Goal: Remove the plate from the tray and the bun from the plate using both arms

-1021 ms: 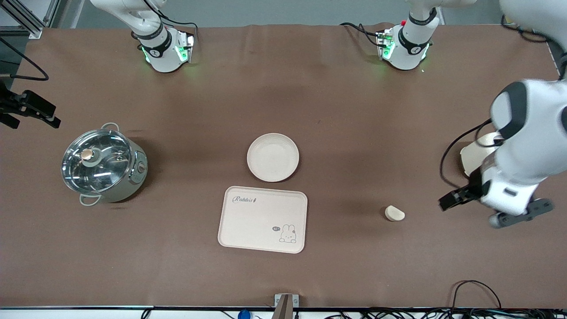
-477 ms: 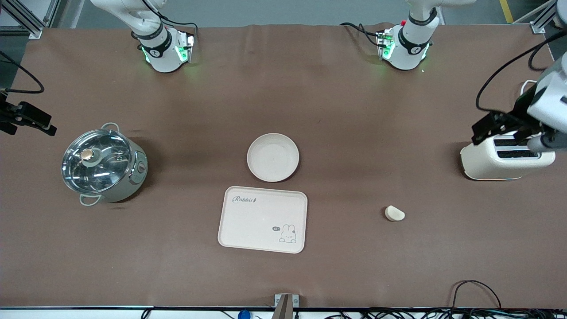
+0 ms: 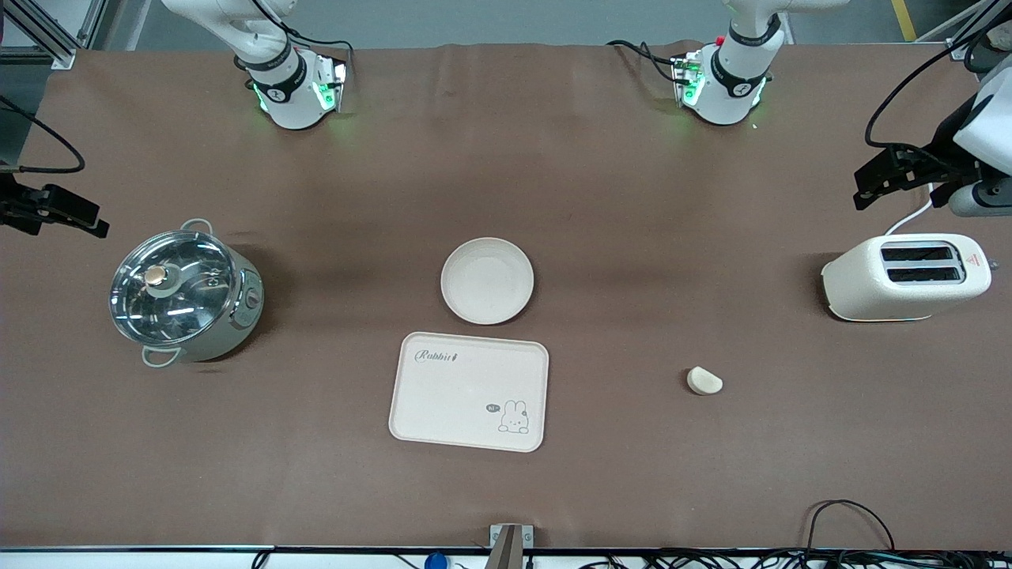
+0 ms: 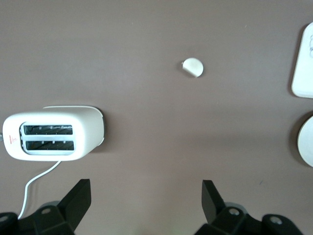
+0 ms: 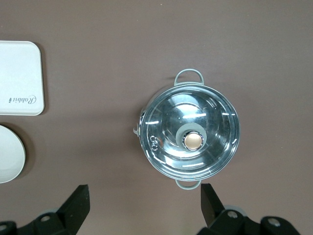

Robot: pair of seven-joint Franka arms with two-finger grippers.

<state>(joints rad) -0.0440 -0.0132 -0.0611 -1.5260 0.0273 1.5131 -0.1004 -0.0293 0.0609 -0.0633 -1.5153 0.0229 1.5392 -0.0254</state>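
**Both grippers raised and empty; plate and bun lie apart on the table**

Front view: the round shallow cream-white plate (image 3: 487, 280) lies mid-table, just beside the rectangular cream tray with a rabbit drawing (image 3: 469, 391), which is nearer the camera. The small pale half-moon bun (image 3: 704, 381) lies toward the left arm's end, its long axis running along the table's length, flat edge turned away from the camera. The left gripper (image 3: 897, 178) hangs over the table's end by the cream toaster (image 3: 905, 276), well apart from the bun. The right gripper (image 3: 55, 212) hangs near the lidded steel pot (image 3: 186, 296).

Left wrist view: fingers (image 4: 78, 198) spread wide, empty; bun (image 4: 192, 67) well apart.

Right wrist view: fingers (image 5: 78, 203) spread wide, empty, pot (image 5: 190, 135) below; plate's edge (image 5: 11, 154) shows.
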